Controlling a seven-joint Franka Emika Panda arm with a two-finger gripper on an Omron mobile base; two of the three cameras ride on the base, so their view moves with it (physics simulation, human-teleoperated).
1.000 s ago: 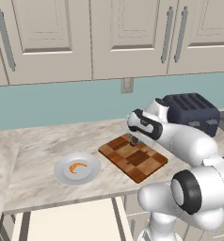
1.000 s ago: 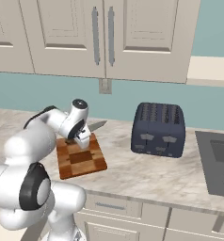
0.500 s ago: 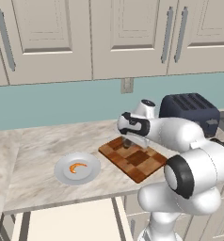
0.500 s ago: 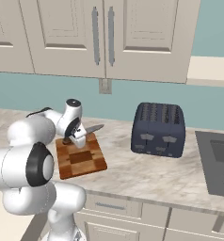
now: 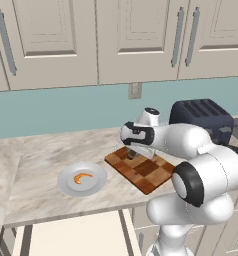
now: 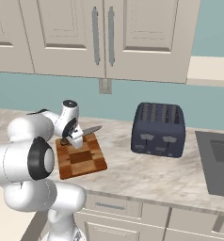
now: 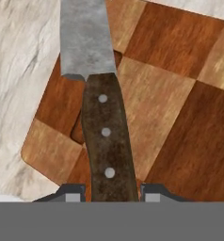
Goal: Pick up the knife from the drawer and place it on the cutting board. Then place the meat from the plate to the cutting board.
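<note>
Nearest us, at 6 o'clock in the left base view, the drawer (image 5: 81, 237) stands pulled out below the counter edge, its pale floor bare where we can see it. Beyond it on the counter (image 5: 36, 165) sits the plate (image 5: 83, 179) with the meat (image 5: 82, 178) on it, at about 9 o'clock from the board (image 5: 143, 171) and a little apart from it. Over the last second our arm has swung from the board's far-right side toward its far-left corner, carrying the knife (image 7: 102, 117) with it; the gripper (image 5: 132, 151) now hangs low over that corner. We judge the first step to be nearly done: the knife is over the board but not yet let go, and the meat is untouched. In the hand view the fingers (image 7: 71, 192) sit one on each side of the brown handle, so the jaws are narrow and clamped on it, with the blade running to 12 o'clock over the board's rounded corner and out above the counter. That view cannot tell us how high the knife hangs. The right base view adds the blade (image 6: 91, 129) pointing toward 2 o'clock past the board's far edge, and farther right the toaster (image 6: 158, 129), well apart. That view has no plate; the left one hides the blade behind our arm.
</note>
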